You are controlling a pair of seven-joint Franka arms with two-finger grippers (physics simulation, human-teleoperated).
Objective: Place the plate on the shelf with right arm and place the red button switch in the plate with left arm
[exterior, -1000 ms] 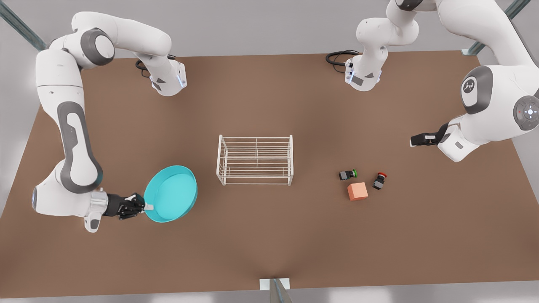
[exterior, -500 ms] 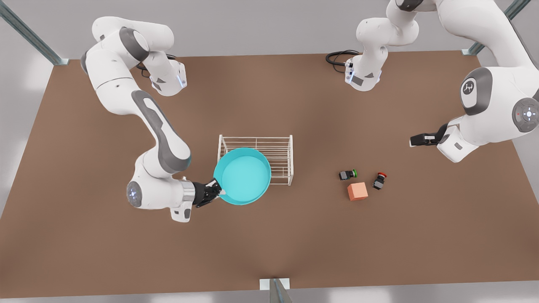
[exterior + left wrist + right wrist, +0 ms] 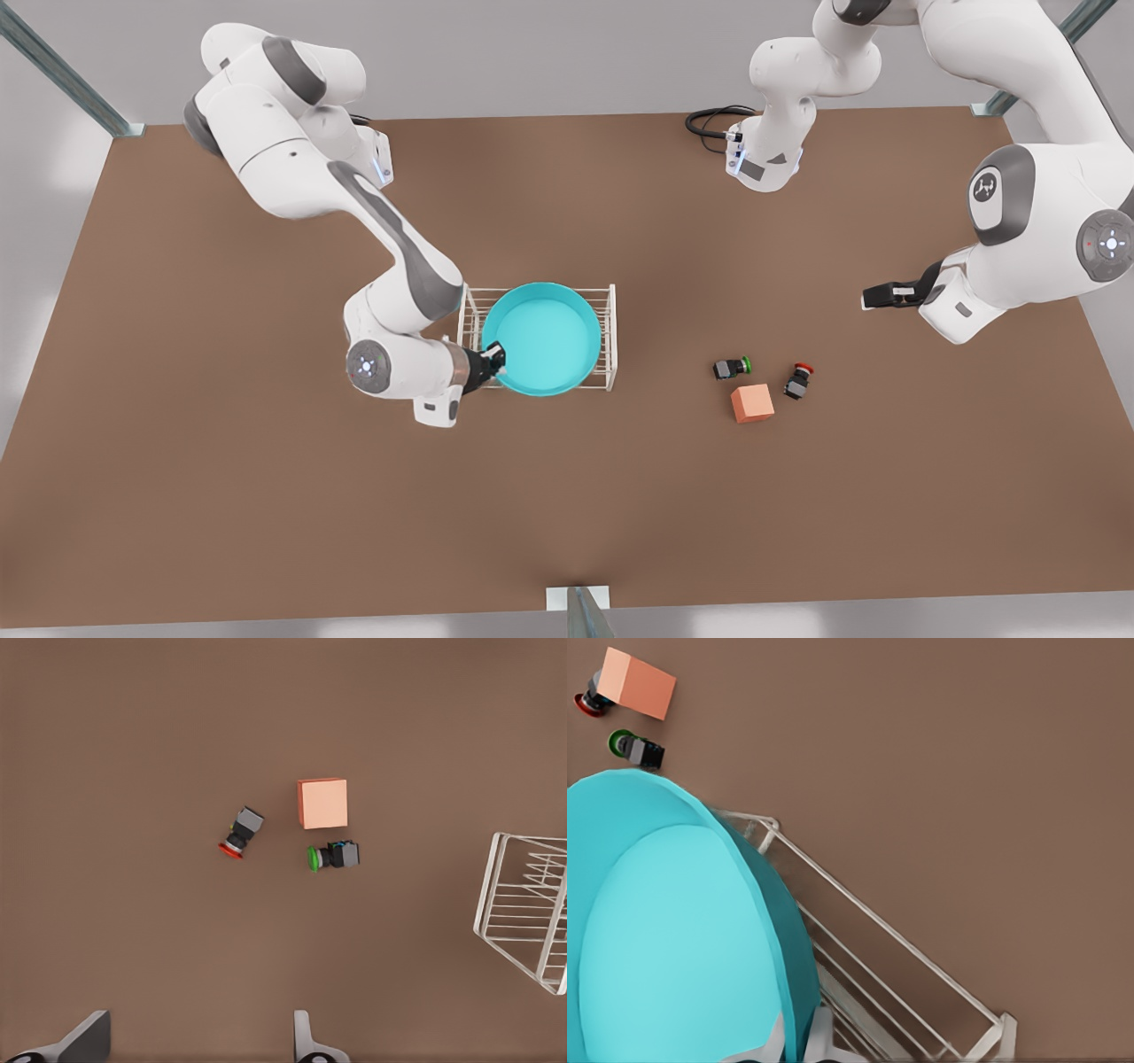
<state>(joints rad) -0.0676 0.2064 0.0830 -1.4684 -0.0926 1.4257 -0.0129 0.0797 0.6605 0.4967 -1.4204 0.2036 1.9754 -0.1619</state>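
In the front view you see the right pincer [image 3: 493, 358] clamping the plate [image 3: 549, 338] rim over the shelf [image 3: 611, 301], seemingly resting there. Left wrist view: left pincer [image 3: 199, 1036] spread (waiting) above the red button switch [image 3: 241, 832] on the counter [image 3: 133, 771].

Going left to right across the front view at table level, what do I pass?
Right pincer clamped on the plate's rim → plate over the shelf → green button switch → orange cube → red button switch → left pincer, waiting.
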